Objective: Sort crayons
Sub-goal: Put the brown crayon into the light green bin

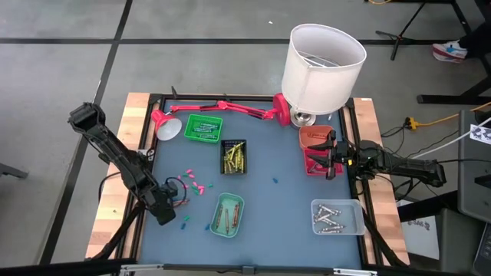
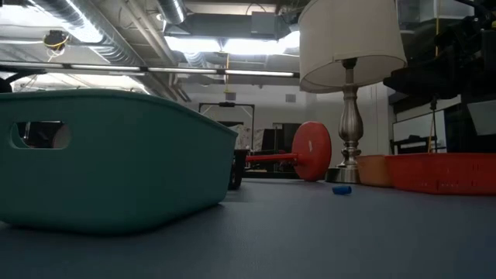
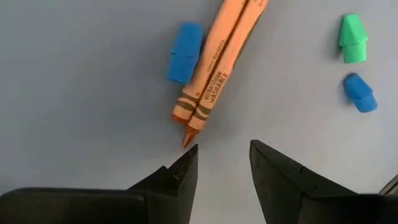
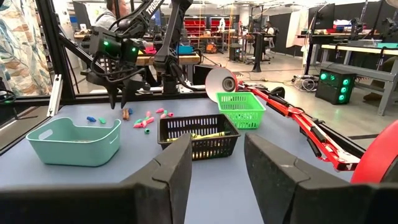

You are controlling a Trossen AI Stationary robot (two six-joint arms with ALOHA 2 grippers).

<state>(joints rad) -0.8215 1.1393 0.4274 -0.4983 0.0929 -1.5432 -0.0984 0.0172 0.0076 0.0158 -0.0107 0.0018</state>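
Observation:
Two orange crayons [image 3: 214,68] lie side by side on the blue-grey mat, with their tips toward my left gripper [image 3: 224,155]. That gripper is open and hovers just short of the tips, touching nothing; it shows near the table's left front in the high view [image 1: 175,198]. Small blue [image 3: 185,53], green [image 3: 353,38] and pink [image 1: 201,186] pieces lie around the crayons. Yellow crayons fill the black tray [image 1: 234,157]. Silver metal bolts or screws lie in the clear tray [image 1: 336,217]. My right gripper [image 4: 217,155] is open and empty over the red tray [image 1: 316,162].
A teal tray [image 1: 228,215] stands at the front centre, a green tray [image 1: 203,128] at the back and an orange tray [image 1: 313,136] behind the red one. A white-shaded lamp [image 1: 322,65] and a red desk lamp [image 1: 222,107] stand along the far edge. A loose blue piece [image 2: 342,190] lies mid-mat.

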